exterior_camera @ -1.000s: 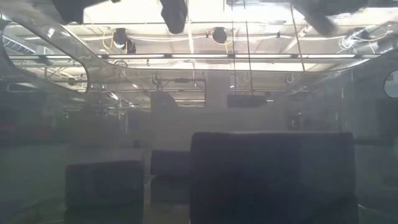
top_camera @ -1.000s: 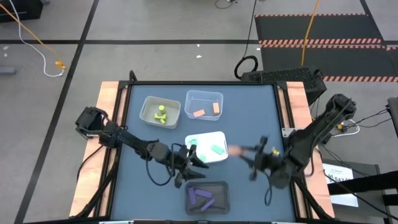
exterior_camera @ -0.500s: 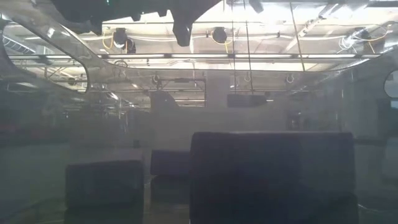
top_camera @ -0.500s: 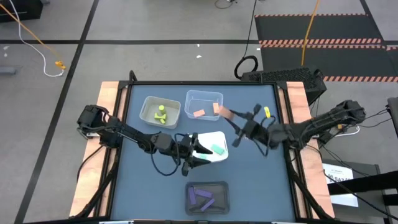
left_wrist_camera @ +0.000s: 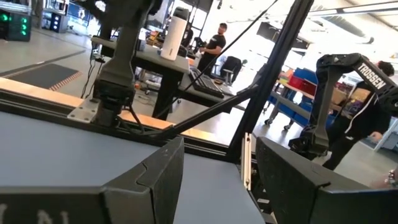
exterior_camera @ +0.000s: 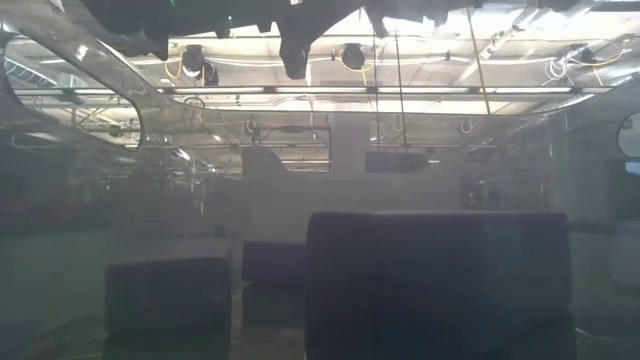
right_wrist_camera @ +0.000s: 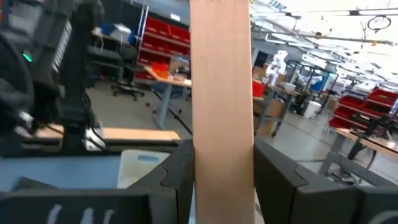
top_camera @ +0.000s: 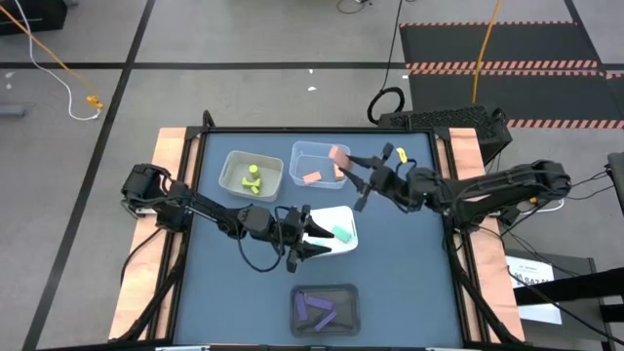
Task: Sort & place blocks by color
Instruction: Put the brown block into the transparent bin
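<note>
My right gripper (top_camera: pixel 347 168) hovers over the clear tray (top_camera: pixel 304 152) at the far middle of the table, shut on a peach block (top_camera: pixel 338 156). Two more peach blocks (top_camera: pixel 313 177) lie in that tray. My left gripper (top_camera: pixel 314 240) stands open and level above the near left part of the white tray (top_camera: pixel 345 216), which holds mint blocks (top_camera: pixel 340 234). In the left wrist view nothing sits between its fingers (left_wrist_camera: pixel 149 186). Yellow-green blocks (top_camera: pixel 253 178) rest in the pale green tray (top_camera: pixel 234 162), and purple blocks (top_camera: pixel 314 309) in the dark tray (top_camera: pixel 346 292). My right gripper pinches the peach block's two broad sides (right_wrist_camera: pixel 221 155) between its two fingers (right_wrist_camera: pixel 177 180). The fingers come in about level from the table's right side. The block stands roughly upright in the hold, rising above the fingers, lifted clear over the clear tray.
The four trays cluster in the table's middle, with bare blue mat (top_camera: pixel 400 292) to the near right and along the left. A black frame edges the table. Beyond the table, the wrist views show benches and people (left_wrist_camera: pixel 214 43).
My right gripper has swung from the table's near right toward the far edge and a little left, rising and turning, and has carried the peach block over the clear tray. My left gripper has shifted a short way toward the white tray, staying open.
</note>
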{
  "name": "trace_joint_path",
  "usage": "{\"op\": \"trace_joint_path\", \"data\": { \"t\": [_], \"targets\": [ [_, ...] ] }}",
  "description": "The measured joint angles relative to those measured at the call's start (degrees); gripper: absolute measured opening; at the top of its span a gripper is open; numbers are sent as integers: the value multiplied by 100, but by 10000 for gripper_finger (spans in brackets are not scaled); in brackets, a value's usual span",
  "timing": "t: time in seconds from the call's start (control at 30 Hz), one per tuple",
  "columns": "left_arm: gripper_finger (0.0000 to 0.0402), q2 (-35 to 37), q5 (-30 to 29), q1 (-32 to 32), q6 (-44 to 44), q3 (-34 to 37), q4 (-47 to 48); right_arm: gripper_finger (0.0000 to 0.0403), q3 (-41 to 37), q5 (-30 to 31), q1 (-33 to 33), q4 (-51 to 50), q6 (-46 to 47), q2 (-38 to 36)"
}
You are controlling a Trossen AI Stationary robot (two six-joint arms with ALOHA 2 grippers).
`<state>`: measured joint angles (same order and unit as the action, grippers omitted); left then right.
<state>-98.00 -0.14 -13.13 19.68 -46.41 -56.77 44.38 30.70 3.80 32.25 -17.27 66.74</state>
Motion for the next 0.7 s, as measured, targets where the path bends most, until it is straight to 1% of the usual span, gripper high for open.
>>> {"op": "trace_joint_path", "data": {
  "t": [0.2,0.33,0.6,0.7],
  "targets": [
    [200,0,2,-2,-4,0,3,114,2,77,-458,6,27,607],
    [200,0,2,-2,91,0,12,114,2,75,-817,13,298,1054],
    [200,0,4,-2,399,0,524,115,0,47,-1386,146,804,1744],
    [200,-2,-5,-2,483,0,697,115,0,-261,-1572,135,1098,1953]
  ]
}}
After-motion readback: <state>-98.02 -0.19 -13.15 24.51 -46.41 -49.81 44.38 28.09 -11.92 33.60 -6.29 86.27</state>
